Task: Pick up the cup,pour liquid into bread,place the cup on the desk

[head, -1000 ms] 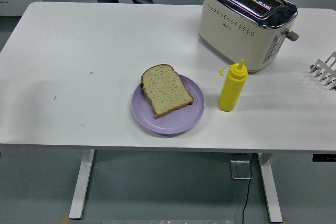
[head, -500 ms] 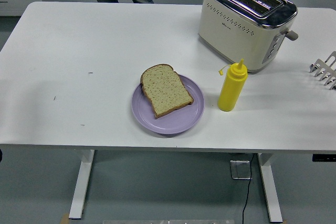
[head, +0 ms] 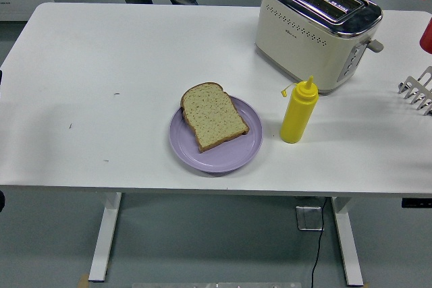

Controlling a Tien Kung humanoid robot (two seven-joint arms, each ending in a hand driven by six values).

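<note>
While bread (head: 214, 117) lies plated, yellow bottle (head: 298, 113) stands beside.

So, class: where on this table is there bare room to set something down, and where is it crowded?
The whole left part of the white table is bare, left of the purple plate with the bread. Crowded: the right side, where the yellow squeeze bottle stands close before the toaster, with a metal rack at the edge.

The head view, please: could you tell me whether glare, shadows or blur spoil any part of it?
Head view: sharp throughout, evenly lit; the toaster's chrome top carries bright reflections; the bottle and plate cast only faint, soft shadows on the table; the rack and a red thing are cut off at the right edge.
</note>
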